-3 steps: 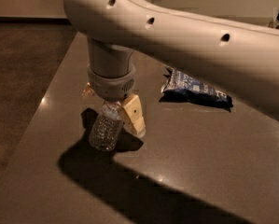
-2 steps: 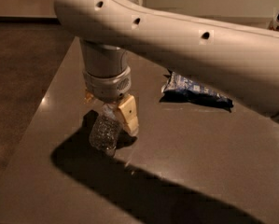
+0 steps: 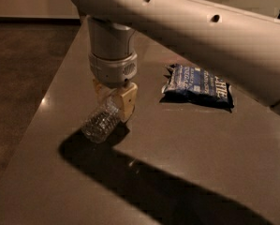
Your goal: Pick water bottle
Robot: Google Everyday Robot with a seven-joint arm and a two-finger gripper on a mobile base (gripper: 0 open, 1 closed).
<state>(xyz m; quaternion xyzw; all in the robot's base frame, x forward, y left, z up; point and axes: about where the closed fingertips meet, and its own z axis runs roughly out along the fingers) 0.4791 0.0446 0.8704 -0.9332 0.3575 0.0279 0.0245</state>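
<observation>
The water bottle is clear crinkled plastic and lies tilted, its base pointing to the lower left, just over the dark grey table. My gripper hangs from the white arm straight above it. The tan fingers close on the bottle's upper end from both sides. The cap and label are hidden behind the fingers. The bottle's base seems to be at or barely off the tabletop.
A blue snack bag lies flat on the table to the right of the gripper. The table's left edge runs diagonally, with brown floor beyond it. The arm casts a broad shadow across the front of the table.
The gripper has risen slightly with the bottle between its fingers. The bottle has tipped so its base swings out to the lower left.
</observation>
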